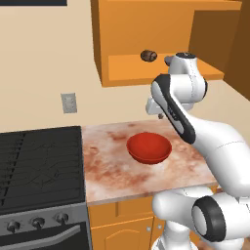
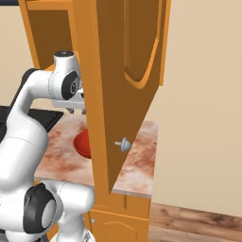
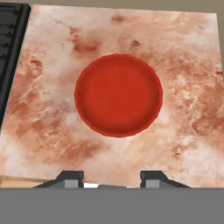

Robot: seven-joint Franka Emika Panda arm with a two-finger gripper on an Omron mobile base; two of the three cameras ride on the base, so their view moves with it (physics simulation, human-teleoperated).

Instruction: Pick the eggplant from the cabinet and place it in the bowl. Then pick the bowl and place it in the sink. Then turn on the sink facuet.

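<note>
Left base view: red bowl (image 1: 149, 147) sits upright on the marbled reddish counter (image 1: 110, 171), toward the back half and right of centre, clear of every edge; nothing visible inside it; black stove (image 1: 39, 166) butts against the counter's left edge, knobs along its front; wall outlet (image 1: 69, 102) on the beige wall above the counter's back left corner; orange-brown wall cabinet (image 1: 146, 44) hangs open above the counter's back edge; a dark brown roundish lump (image 1: 148, 55) rests on its shelf board near the middle; white arm rises from the lower right and bends over the counter, its wrist just under the shelf's front edge, hand hanging above the bowl's back right; fingers too hidden to read here.

Right base view: open cabinet door (image 2: 120, 80) stands edge-on in front, with a small grey knob (image 2: 124, 144) low on it; it hides a middle strip of the counter (image 2: 61, 151); a sliver of the bowl (image 2: 82, 143) shows left of the door, on the counter; the arm's wrist sits above that sliver, partly behind the door.

Hand view: looks straight down on the bowl (image 3: 118, 94), centred on the counter (image 3: 183, 109), empty, interior plain red; stove (image 3: 11, 48) at the left edge; gripper (image 3: 112, 177) with its two fingertips (image 3: 71, 177) apart, a clear gap between them, nothing between them, above the counter's near edge and well clear of the bowl; eggplant not made out anywhere.
</note>
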